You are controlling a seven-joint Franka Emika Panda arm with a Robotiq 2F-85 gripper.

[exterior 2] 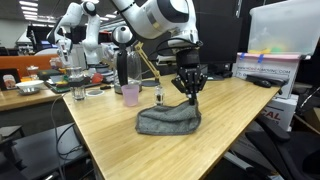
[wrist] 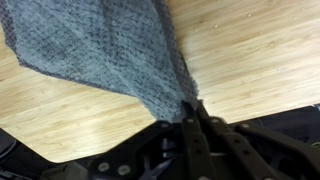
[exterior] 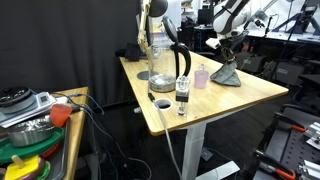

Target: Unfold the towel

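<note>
Gripper (exterior 2: 190, 90) clamped on a raised corner of the towel (exterior 2: 168, 121); remaining cloth lies rumpled near an edge of the table (exterior 2: 100, 140)

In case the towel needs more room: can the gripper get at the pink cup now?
Probably not yet: the gripper is shut on the towel, lifting a corner. Once released, the way looks free, apart from a small bottle near the pink cup.
</note>
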